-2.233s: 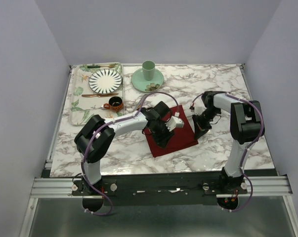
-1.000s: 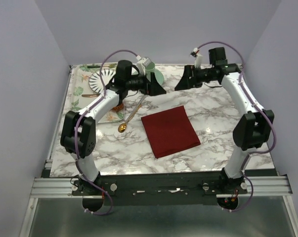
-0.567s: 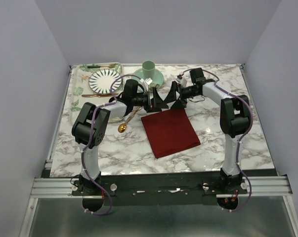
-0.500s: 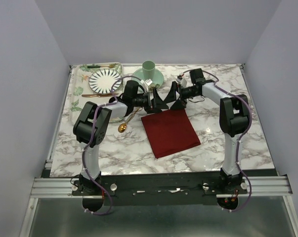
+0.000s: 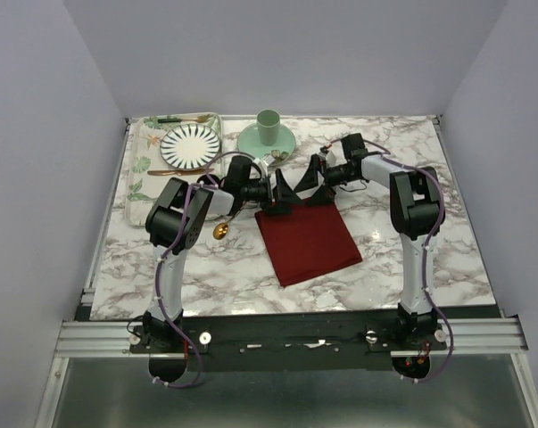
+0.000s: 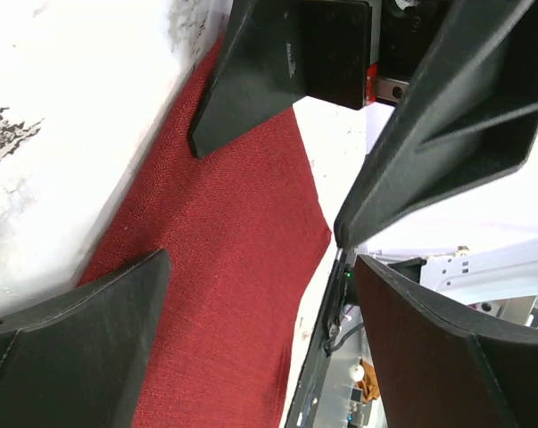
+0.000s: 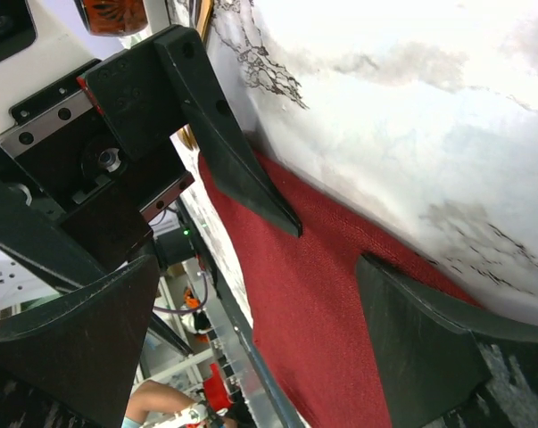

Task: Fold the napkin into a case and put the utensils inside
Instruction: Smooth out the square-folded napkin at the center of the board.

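Note:
The dark red napkin [image 5: 307, 242] lies flat as a squarish fold on the marble table. Both grippers hang low over its far edge, facing each other. My left gripper [image 5: 282, 189] is open, and its view shows red cloth [image 6: 224, 267] between its fingers [image 6: 72, 330]. My right gripper [image 5: 315, 183] is open too, spanning the cloth [image 7: 322, 303] in its own view. Neither pinches the napkin. The gold spoon [image 5: 221, 229] rests on the table left of the napkin. The knife is hidden, apparently under the left arm.
A leaf-patterned tray [image 5: 144, 192] at the back left holds a striped plate [image 5: 190, 145], a green-handled utensil [image 5: 175, 119] and a brown-gold utensil [image 5: 175, 171]. A green cup [image 5: 268, 127] on its saucer stands just behind the grippers.
Over the last second both arms came down from raised at the back to the napkin's far edge, their tips drawing close together. Napkin and spoon have not moved.

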`<state>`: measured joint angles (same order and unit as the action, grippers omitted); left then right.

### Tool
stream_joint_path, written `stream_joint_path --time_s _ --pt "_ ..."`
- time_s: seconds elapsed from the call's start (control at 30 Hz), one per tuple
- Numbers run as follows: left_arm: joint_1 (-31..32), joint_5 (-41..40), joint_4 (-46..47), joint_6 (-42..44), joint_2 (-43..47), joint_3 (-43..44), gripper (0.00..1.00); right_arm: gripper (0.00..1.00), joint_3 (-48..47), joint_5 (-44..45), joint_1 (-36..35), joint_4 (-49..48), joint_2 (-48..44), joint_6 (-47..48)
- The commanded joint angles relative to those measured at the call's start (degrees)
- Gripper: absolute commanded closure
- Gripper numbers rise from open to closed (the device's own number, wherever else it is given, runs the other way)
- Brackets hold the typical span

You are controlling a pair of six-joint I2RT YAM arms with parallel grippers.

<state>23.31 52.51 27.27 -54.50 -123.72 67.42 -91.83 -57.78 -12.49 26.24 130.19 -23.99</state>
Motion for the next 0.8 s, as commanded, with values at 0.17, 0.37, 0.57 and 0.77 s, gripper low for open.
stream_joint_path --time_s 0.17,0.37,0.57,0.77 --pt "-1.25 2.68 3.14 -2.36 -0.74 -7.55 0.01 0.00 2.36 5.13 3.26 4.07 2.17 2.63" --pt "-1.07 3.12 7.80 -4.65 2.34 -13.18 0.01 0.00 1.22 7.59 3.53 7.42 1.91 5.71" --pt "-1.34 4.35 8.42 -4.56 4.89 -15.73 0.01 0.00 -0.01 9.26 3.44 9.79 1.56 7.72" --pt "-2.65 4.44 7.45 -2.98 4.98 -17.84 0.01 0.00 -1.51 11.46 3.44 13.92 1.38 11.86"
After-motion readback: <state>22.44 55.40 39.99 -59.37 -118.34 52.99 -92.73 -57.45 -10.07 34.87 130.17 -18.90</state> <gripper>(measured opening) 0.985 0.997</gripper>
